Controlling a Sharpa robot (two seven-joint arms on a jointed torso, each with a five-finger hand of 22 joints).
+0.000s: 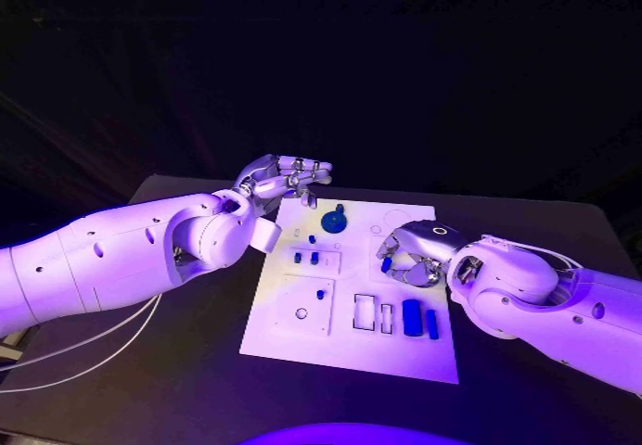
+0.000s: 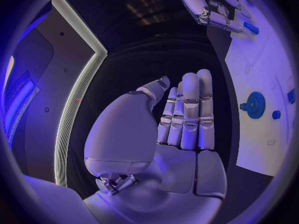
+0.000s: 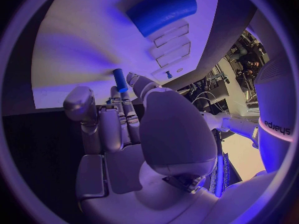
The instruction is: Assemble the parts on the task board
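Observation:
The white task board (image 1: 351, 348) lies in the middle of the black table. My right hand (image 1: 412, 255) hovers over the board's right side and pinches a small blue peg (image 1: 387, 263) between thumb and fingers; the right wrist view shows the peg (image 3: 119, 79) sticking out of the right hand (image 3: 124, 129) above the board (image 3: 81, 50). My left hand (image 1: 284, 178) is raised beyond the board's far left corner, its fingers (image 2: 187, 114) straight and holding nothing. A blue gear-shaped part (image 1: 333, 221) sits near the far edge, also seen as the gear (image 2: 254, 104) in the left wrist view.
Two blue blocks (image 1: 412, 316) stand side by side near the board's right edge, next to empty rectangular slots (image 1: 365, 312). Small blue pieces (image 1: 308, 260) dot the board's left half. Black table surrounds the board on all sides.

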